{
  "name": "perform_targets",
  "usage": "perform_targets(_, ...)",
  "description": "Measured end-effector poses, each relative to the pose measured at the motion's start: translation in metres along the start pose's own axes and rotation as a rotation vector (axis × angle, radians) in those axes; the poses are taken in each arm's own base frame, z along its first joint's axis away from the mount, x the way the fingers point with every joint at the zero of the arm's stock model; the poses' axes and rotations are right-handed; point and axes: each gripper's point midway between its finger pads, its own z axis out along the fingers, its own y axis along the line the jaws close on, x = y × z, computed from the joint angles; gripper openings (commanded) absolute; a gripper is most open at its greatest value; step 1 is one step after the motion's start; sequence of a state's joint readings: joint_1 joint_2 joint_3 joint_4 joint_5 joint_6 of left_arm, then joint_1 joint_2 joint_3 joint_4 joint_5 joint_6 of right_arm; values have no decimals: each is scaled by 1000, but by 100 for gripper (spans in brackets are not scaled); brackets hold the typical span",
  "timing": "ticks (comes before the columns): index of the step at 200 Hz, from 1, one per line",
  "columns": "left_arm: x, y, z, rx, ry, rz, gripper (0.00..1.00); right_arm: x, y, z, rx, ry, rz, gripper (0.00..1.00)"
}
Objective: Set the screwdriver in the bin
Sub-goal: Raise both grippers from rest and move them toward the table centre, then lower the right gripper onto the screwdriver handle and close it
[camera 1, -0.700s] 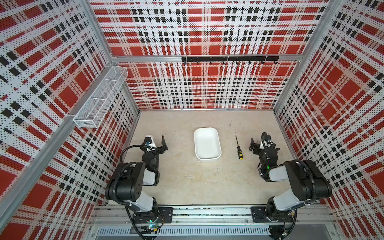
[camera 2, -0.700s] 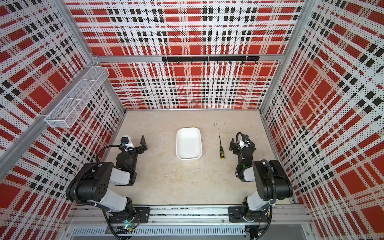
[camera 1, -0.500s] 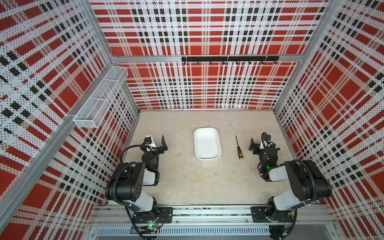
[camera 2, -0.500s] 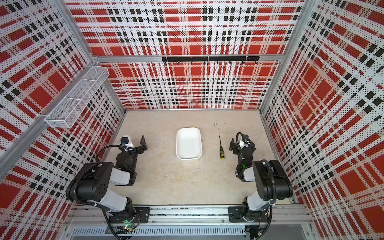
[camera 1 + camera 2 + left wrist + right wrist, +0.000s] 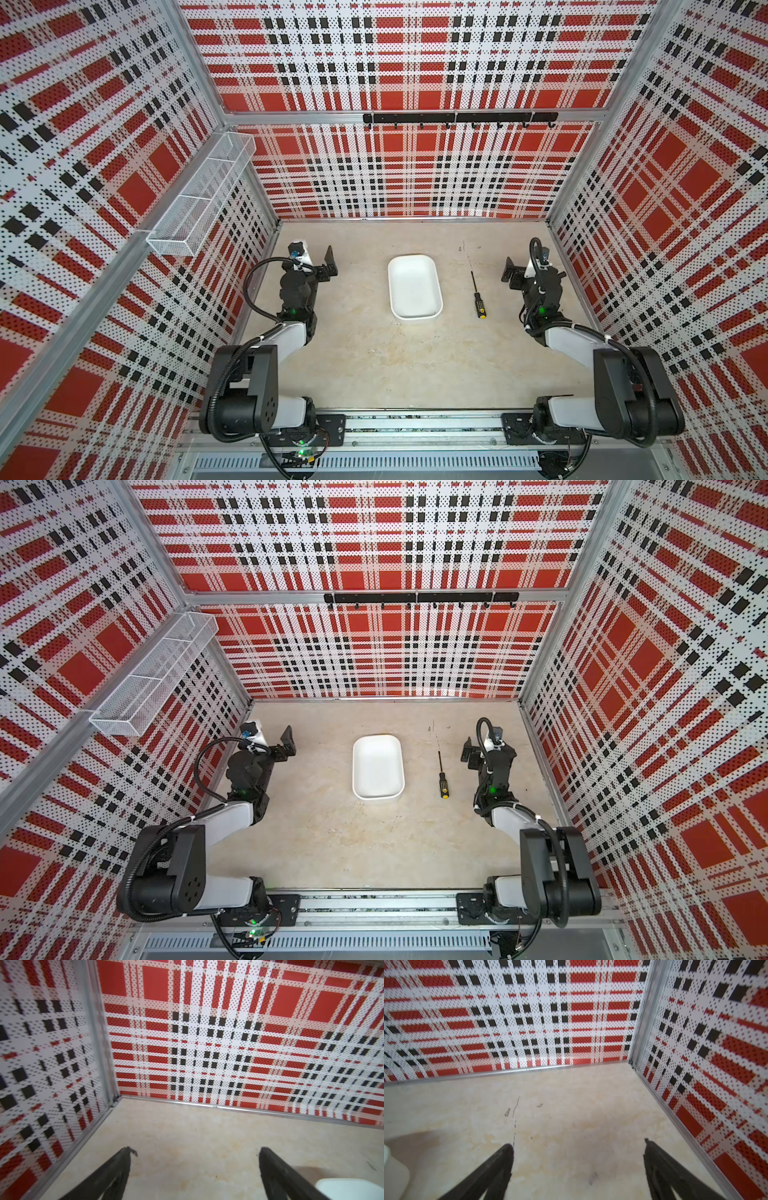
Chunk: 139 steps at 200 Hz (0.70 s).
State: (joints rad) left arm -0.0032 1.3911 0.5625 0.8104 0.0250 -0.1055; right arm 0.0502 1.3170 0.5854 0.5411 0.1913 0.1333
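Note:
The screwdriver (image 5: 477, 296) (image 5: 443, 778) lies flat on the beige floor just right of the bin, its thin shaft toward the back wall and its yellow-capped black handle toward the front. The bin (image 5: 413, 286) (image 5: 377, 766), a shallow white tray, sits mid-floor with nothing in it. My right gripper (image 5: 523, 269) (image 5: 577, 1145) hovers open to the right of the screwdriver, with only bare floor between its fingers. My left gripper (image 5: 319, 266) (image 5: 195, 1150) stands open near the left wall, well left of the bin. One bin corner (image 5: 349, 1188) shows in the left wrist view.
A white wire-mesh basket (image 5: 203, 195) hangs on the left wall. A black hook rail (image 5: 459, 117) runs along the back wall. Plaid walls close in the floor on three sides, each arm close to its side wall.

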Motion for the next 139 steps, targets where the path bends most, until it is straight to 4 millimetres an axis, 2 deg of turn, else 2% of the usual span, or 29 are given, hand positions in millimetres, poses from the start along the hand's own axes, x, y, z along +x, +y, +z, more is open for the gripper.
perform_targets(24, 18, -24, 7, 105, 113, -73, 98, -19, 15, 3, -53, 101, 27, 100)
perform_targets(47, 41, -45, 8, 188, 232, -141, 98, -12, 31, 4, -122, 263, 40, 100)
perform_targets(68, 60, -64, 10, 266, 348, -197, 98, 14, 45, 3, -166, 443, 47, 100)
perform_targets(109, 79, -93, 13, 349, 538, -242, 98, 84, 64, -15, -189, 782, 48, 97)
perform_targets(139, 87, -105, 4, 384, 627, -291, 98, 109, 74, -28, -184, 909, 37, 95)
